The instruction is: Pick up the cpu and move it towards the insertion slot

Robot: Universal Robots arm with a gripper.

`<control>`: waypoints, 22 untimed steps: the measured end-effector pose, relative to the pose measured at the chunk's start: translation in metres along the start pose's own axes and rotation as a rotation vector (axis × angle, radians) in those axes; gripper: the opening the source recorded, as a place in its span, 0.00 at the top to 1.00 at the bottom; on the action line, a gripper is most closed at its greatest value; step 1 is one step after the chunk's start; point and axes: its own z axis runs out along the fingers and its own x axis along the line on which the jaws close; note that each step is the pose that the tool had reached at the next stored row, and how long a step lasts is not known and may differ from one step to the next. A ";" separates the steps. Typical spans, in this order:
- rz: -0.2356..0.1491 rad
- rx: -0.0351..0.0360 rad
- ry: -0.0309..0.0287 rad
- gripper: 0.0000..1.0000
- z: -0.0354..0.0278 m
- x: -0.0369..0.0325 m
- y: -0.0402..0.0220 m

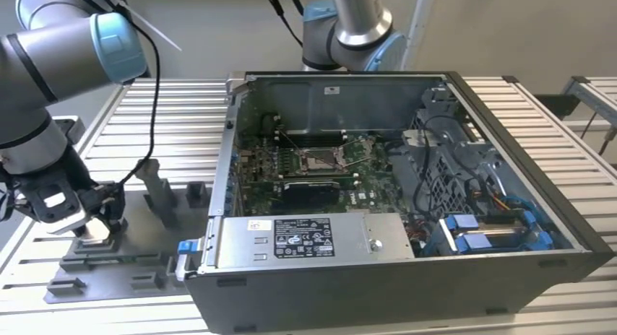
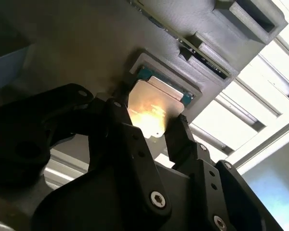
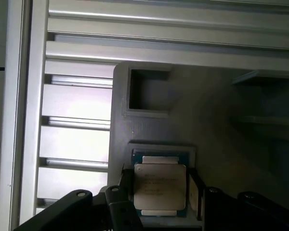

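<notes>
The pincer [image 1: 89, 232] hangs low over the grey fixture plate [image 1: 144, 266] on the bench [image 1: 178, 107], at the exterior view's left. It straddles the cpu [image 3: 160, 188], which lies flat in a shallow recess, metal face up, leaving two opposite edges free to be taken. Whether the pincer is pinching it, I cannot tell. The insertion slot [image 1: 318, 159] lies well apart, inside the open computer case [image 1: 386, 299].

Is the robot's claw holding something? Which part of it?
It cannot be told. The gripper straddles two opposite edges of the cpu, which lies in the pocket of the grey fixture; no squeeze can be made out or ruled out.
</notes>
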 end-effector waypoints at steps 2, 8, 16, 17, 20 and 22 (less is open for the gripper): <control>0.000 -0.0001 0.0001 1.00 -0.0097 0.0000 0.0004; 0.000 -0.0001 -0.0001 1.00 -0.0369 -0.0002 0.0016; 0.000 -0.0002 0.0016 1.00 -0.0733 -0.0004 0.0032; 0.000 -0.0002 0.0016 1.00 -0.0776 -0.0004 0.0034; 0.000 -0.0002 0.0016 1.00 -0.0915 -0.0005 0.0040; 0.000 -0.0002 0.0015 1.00 -0.1004 -0.0006 0.0044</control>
